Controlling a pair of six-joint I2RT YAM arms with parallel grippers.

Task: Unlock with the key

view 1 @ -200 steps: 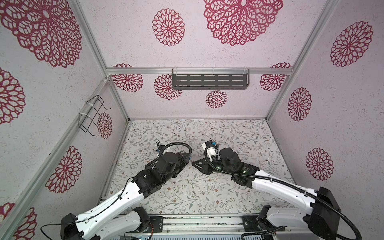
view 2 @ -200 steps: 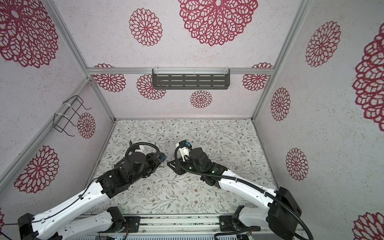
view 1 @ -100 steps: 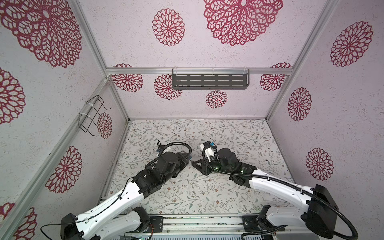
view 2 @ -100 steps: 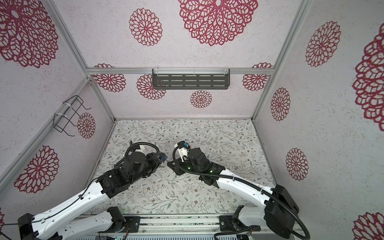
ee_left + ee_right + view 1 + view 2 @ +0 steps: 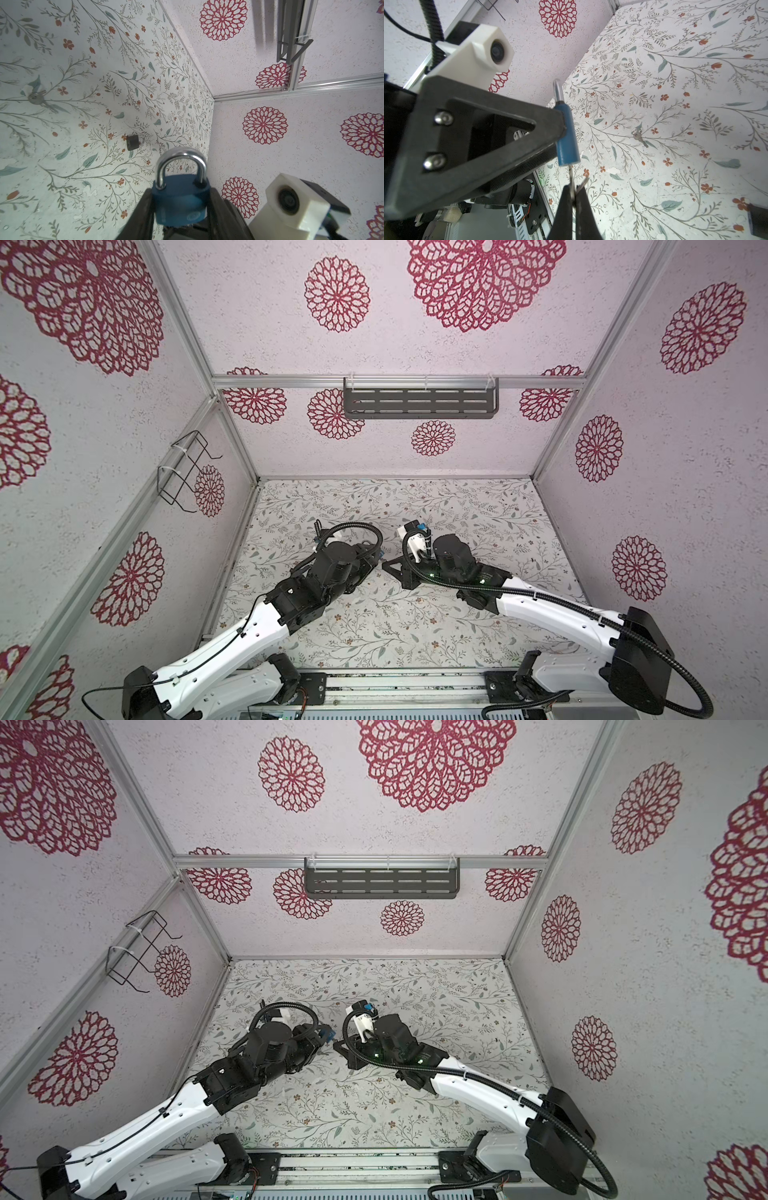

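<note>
both arms low, meeting over the bench (image 5: 374, 626). left end effector (image 5: 180, 207) clamps blue padlock (image 5: 178, 195), shackle shut. right end effector (image 5: 574, 195) pinched on key (image 5: 571, 176), tip at padlock's underside. floral bench, rosette walls (image 5: 457, 456).

Both top views look down steeply from high above the front edge of the table (image 5: 457, 506), far enough back to take in its whole surface. The left wrist camera (image 5: 481, 54) sits very near the blue padlock (image 5: 180, 199) and faces the far right corner. The right wrist camera (image 5: 291, 203), equally near, faces the left edge. Both wrist views share that padlock and a loose key (image 5: 36, 97) on the surface.
</note>
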